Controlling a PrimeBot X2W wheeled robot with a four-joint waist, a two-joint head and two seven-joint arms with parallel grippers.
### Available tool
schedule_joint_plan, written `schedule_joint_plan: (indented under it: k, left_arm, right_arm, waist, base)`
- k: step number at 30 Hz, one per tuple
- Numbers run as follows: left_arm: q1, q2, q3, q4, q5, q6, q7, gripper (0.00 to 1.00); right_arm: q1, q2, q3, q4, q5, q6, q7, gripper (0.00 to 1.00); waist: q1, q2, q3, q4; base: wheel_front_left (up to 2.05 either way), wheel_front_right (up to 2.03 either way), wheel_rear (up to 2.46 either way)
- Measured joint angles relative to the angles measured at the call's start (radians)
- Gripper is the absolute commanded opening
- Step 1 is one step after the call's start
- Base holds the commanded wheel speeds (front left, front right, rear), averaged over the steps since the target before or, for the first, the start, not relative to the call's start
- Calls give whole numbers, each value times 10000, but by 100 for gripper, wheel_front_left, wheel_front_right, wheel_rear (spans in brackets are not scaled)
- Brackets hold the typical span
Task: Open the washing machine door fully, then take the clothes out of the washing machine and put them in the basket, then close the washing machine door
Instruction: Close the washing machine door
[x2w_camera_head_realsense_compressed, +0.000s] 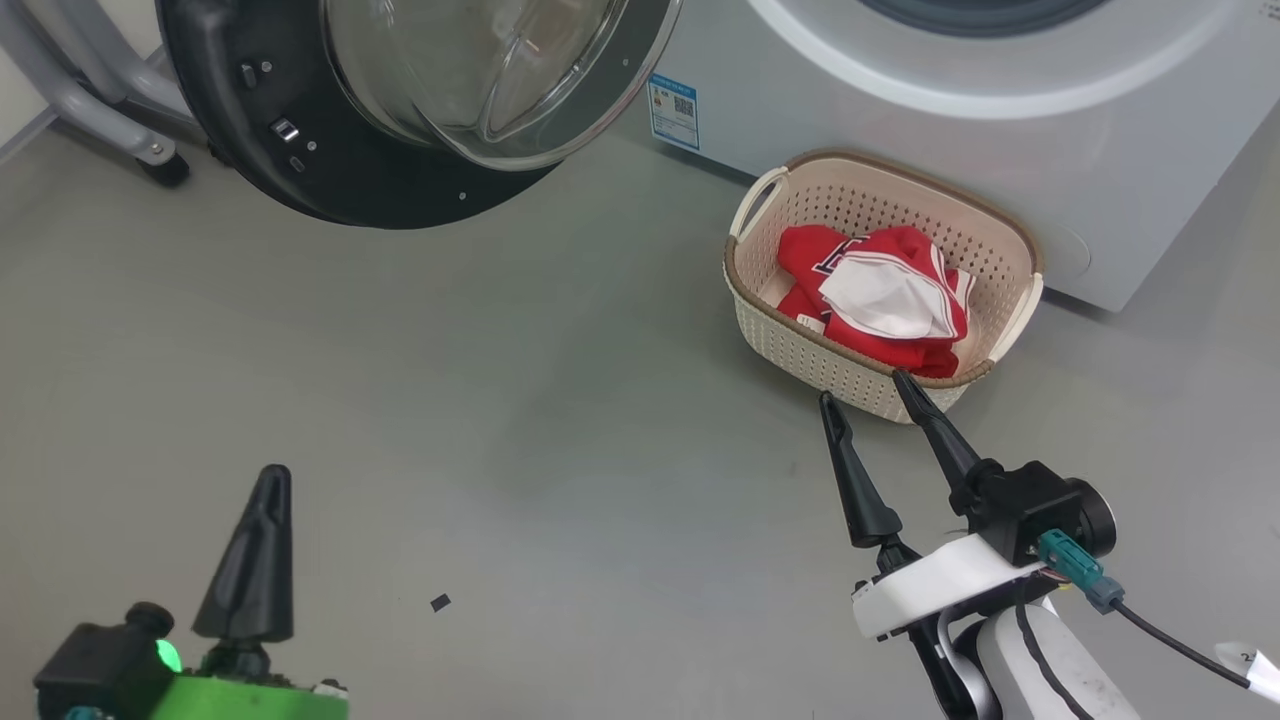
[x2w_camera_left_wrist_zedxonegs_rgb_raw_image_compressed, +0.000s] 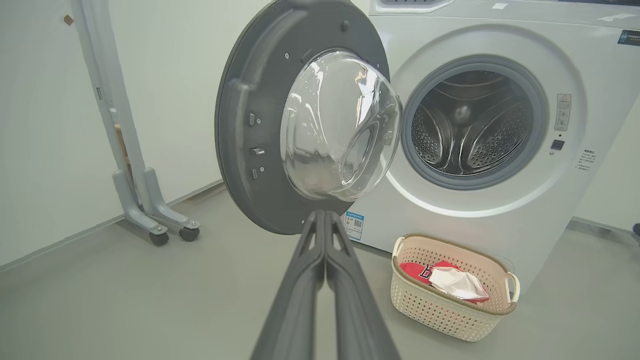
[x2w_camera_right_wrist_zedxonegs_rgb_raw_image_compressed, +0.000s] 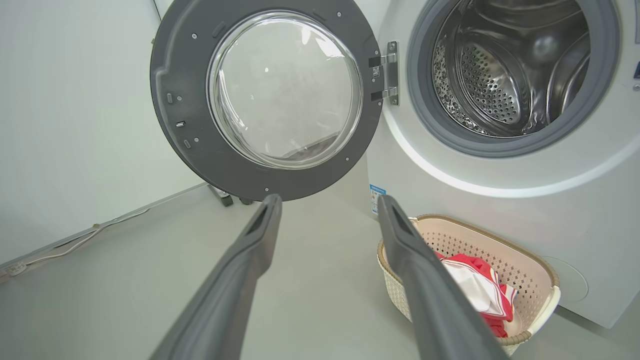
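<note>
Several soft red and white clothes (x2w_camera_head_realsense_compressed: 885, 295) lie crumpled in the perforated cream basket (x2w_camera_head_realsense_compressed: 800, 362), just before the boxy white washer (x2w_camera_head_realsense_compressed: 1050, 150). The right jaws gape wide, empty, tips near the basket's woven-look rim. The left jaws are pressed together, empty, above the smooth grey floor (x2w_camera_head_realsense_compressed: 500, 400). The round, black-rimmed glass door (x2w_camera_head_realsense_compressed: 300, 180) hangs open.

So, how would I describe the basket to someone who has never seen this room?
Find the big white washing machine with its round door swung open. On the grey floor close before its front stands the basket. Nothing else there is cream, perforated and brown-rimmed, holding red and white clothes.
</note>
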Motion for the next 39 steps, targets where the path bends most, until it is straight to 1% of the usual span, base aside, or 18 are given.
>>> schedule_joint_plan:
  k: [3,5,8,11,15,16,18,21,24,27,31,33,35,37,39]
  left_arm:
    - [-180,380,372,-219,-33,0,0,0]
    - [-435,525,769,-391,-207,0,0,0]
    - [-892,857,1277,-629,-675,0,-2,0]
    - [-1370,1363,1783,-757,-1139,0,-2,0]
    - [-2159,1962,2638,-746,-2405,0,-56,0]
    - [-2510,2301,3139,-481,-3198,0,54,0]
    - [-2940,2531,3549,-79,-4301,0,447,0]
    - [-3691,2638,4468,899,-6161,0,1256,0]
    - [-4331,3076,5555,1912,-7369,23,1962,0]
    - [-5024,3647,6190,2823,-8343,412,2819,0]
    - [-5687,4243,6842,3973,-9216,1206,3837,0]
    - [-6025,4451,7108,4351,-9643,1586,4188,0]
    - [-6437,4623,7191,4669,-9996,1898,4640,0]
    - [-6733,4765,7033,4928,-10207,2150,5135,0]
    - [-7038,4794,7060,5214,-10370,2326,5340,0]
  right_arm:
    - [-51,-48,50,-46,-150,0,0,100]
    - [-86,-117,50,-67,-222,0,0,100]
    - [-167,-272,35,-132,-322,0,0,100]
    - [-203,-458,19,-203,-387,-2,0,100]
    - [-371,-698,-48,-291,-548,-4,15,100]
    - [-471,-817,-104,-355,-585,-4,67,100]
    - [-583,-903,-142,-410,-652,-4,102,100]
    - [-690,-1035,-136,-504,-715,-4,119,100]
    - [-836,-1085,-138,-619,-798,-4,192,100]
    - [-887,-1114,-136,-692,-811,-4,198,100]
    - [-963,-1210,56,-861,-989,-4,293,100]
    - [-990,-1210,121,-993,-995,-2,293,100]
    - [-1046,-1208,205,-1049,-997,-2,293,100]
    - [-1113,-1214,328,-1078,-1055,-2,291,100]
    - [-1182,-1216,433,-1095,-1160,-2,291,100]
  waist:
    - [0,0,221,-91]
    - [1,0,384,-177]
    - [1,0,664,-326]
    - [0,0,970,-488]
    - [0,0,1397,-718]
    - [0,0,1605,-843]
    - [1,0,1802,-976]
    - [0,0,2067,-1190]
    - [1,-1,2296,-1429]
    - [1,0,2502,-1685]
    - [1,0,2766,-2028]
    - [1,0,2888,-2200]
    - [1,-1,3010,-2370]
    - [1,-1,3115,-2544]
    - [1,-1,3202,-2712]
  base:
    - [0,0,0]
    - [0,0,0]
    - [0,0,0]
    - [0,0,0]
    - [0,0,0]
    - [0,0,0]
    - [0,0,0]
    - [0,0,0]
    - [0,0,0]
    - [0,0,0]
    - [0,0,0]
    - [0,0,0]
    - [0,0,0]
    - [0,0,0]
    - [0,0,0]
